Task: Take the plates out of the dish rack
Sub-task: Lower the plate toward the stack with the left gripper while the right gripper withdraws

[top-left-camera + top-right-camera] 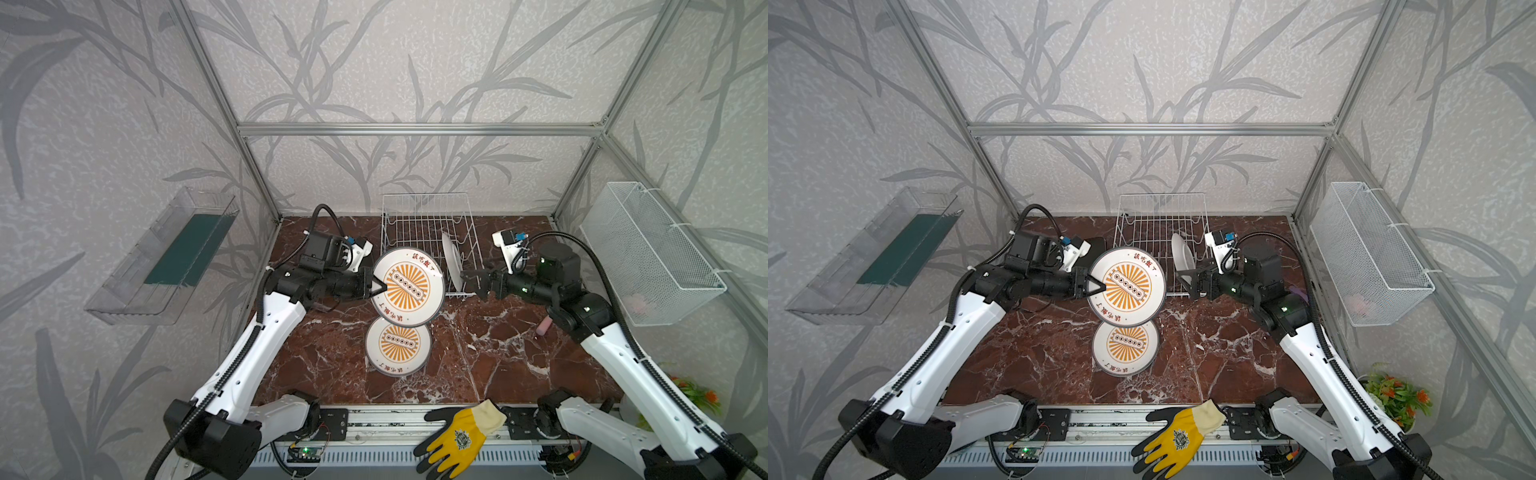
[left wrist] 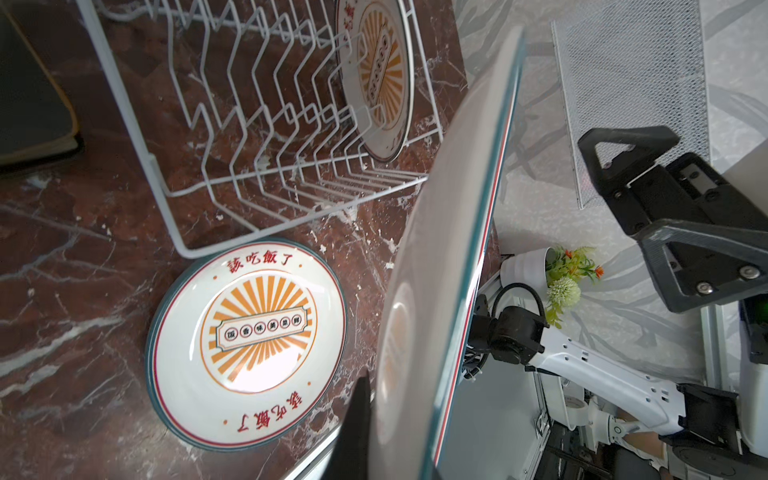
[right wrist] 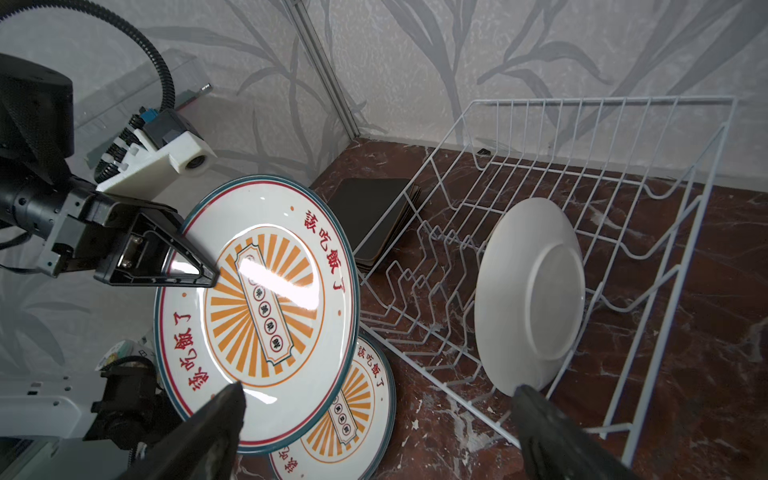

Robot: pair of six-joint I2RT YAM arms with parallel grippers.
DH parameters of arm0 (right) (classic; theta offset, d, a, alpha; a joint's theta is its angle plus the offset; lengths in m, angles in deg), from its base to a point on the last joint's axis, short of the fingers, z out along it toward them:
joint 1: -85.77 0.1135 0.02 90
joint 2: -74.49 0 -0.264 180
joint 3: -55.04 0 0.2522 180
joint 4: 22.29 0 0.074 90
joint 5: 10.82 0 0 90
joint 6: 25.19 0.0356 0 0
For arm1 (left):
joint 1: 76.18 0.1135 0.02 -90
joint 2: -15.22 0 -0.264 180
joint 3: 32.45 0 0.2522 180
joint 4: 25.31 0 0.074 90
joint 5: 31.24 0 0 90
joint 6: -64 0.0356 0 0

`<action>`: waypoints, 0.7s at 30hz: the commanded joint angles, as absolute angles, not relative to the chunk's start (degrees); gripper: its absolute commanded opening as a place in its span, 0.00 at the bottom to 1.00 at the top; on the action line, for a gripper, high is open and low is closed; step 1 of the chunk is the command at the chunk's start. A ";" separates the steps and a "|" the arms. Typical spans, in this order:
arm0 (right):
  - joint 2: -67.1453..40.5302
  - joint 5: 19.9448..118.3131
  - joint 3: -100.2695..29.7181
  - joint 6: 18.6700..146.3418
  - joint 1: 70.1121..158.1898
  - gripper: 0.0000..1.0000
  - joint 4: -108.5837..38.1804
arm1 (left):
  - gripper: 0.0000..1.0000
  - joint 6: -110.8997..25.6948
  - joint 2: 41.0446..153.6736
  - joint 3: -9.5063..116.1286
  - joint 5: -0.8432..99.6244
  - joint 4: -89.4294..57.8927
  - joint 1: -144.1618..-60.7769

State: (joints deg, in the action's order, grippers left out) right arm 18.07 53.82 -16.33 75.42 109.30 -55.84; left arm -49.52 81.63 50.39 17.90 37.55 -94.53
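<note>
**One aloft, one racked**

The left gripper (image 1: 1097,286) is clamping the rim of a round plate (image 1: 1131,293), face up, above a lower plate (image 1: 1125,349), perhaps a stack, lying on the table (image 1: 1225,357). The right gripper (image 1: 1190,284) is hovering spread wide beside the dish rack (image 1: 1152,224), where an upright plate (image 1: 1181,251) is leaning.

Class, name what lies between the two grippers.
In both top views: the sunburst plate the left gripper holds, then the upright plate in the rack, near the right gripper.
</note>
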 commanded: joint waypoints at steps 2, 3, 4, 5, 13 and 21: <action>18.61 59.68 -15.92 66.58 112.76 0.99 -58.59 | 0.00 -49.33 76.51 45.74 17.71 41.31 -94.38; 18.31 60.07 -16.04 65.78 113.42 0.99 -59.00 | 0.00 -49.30 75.78 44.04 17.96 42.04 -94.46; 18.05 60.44 -16.19 65.29 114.15 0.99 -59.24 | 0.00 -49.80 75.12 42.46 18.40 42.43 -94.46; 17.69 60.67 -16.31 64.95 114.58 0.99 -59.46 | 0.00 -50.29 74.59 41.20 18.76 42.50 -94.46; 15.83 62.99 -17.60 64.63 116.52 0.99 -59.49 | 0.00 -58.57 70.19 28.95 19.48 35.26 -94.45; 15.78 64.42 -17.61 65.33 116.79 0.99 -59.32 | 0.00 -61.81 71.64 22.39 17.54 28.31 -94.46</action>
State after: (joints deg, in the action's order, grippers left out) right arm 15.67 63.19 -16.30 65.56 116.38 -58.71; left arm -59.27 71.40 23.13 19.67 33.77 -94.53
